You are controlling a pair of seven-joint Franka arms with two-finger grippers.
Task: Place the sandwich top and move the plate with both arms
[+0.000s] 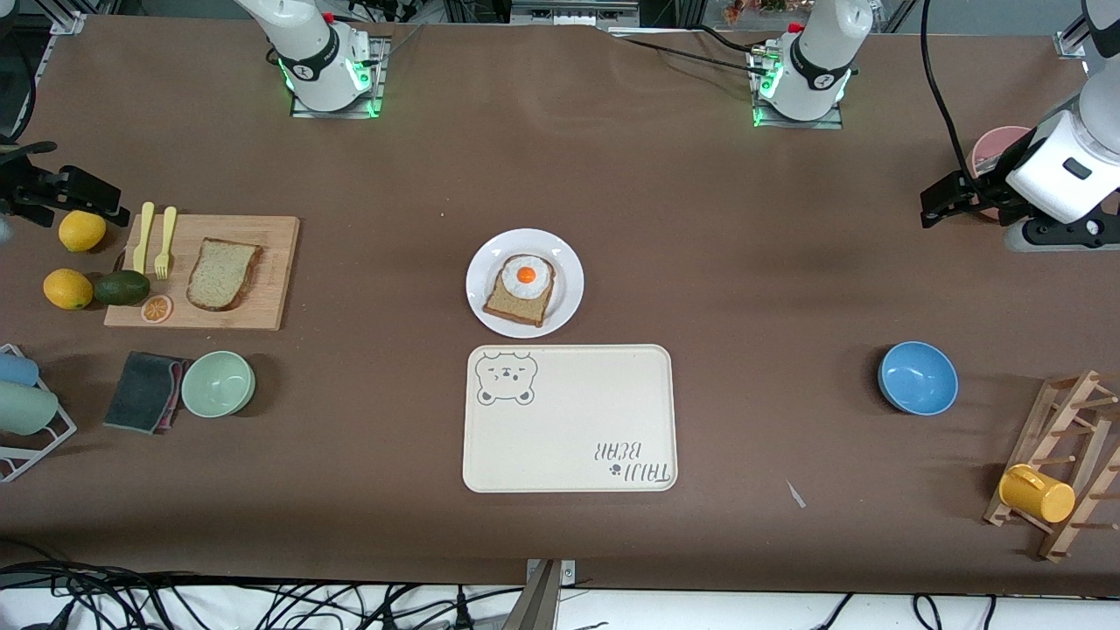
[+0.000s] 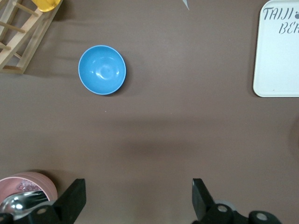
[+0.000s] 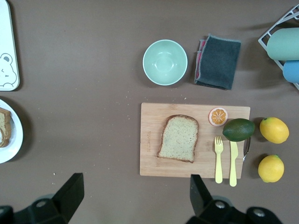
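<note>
Brown matte tabletop (image 1: 700,227), wide and mostly bare at the middle, clutter kept to both ends. Starting at my right arm's end: my right gripper (image 1: 52,188) hangs released, jaws spread with nothing between them, over the table edge beside two yellow lemons (image 1: 80,230). Close by them lies the rectangular pale wooden cutting board (image 1: 254,306), and flat on it rests the sandwich top (image 1: 223,273), a plain light-brown wholemeal slice with darker crust, laid apart from the yellow plastic fork and knife (image 1: 154,238), the dark green avocado (image 1: 122,287) and the small orange slice (image 1: 157,308) so I judge a clean pinch by the crust is possible. Nearer the front camera sit a mint-green bowl (image 1: 218,382) and a folded grey cloth (image 1: 142,390). Mid-table: the small round white plate (image 1: 564,262) carries the bread slice topped with a fried egg (image 1: 522,289), waiting for its lid; just nearer the camera lies the cream rectangular tray with a bear drawing (image 1: 569,437), probably the plate's destination. Toward my left arm's end: a blue bowl (image 1: 917,377), a wooden rack holding a yellow mug (image 1: 1036,493), and my left gripper (image 1: 949,197), also released and empty, waiting above the table beside a pink bowl (image 1: 997,144). Nothing begun yet; the right arm's reach for the bread comes first, I reckon.
</note>
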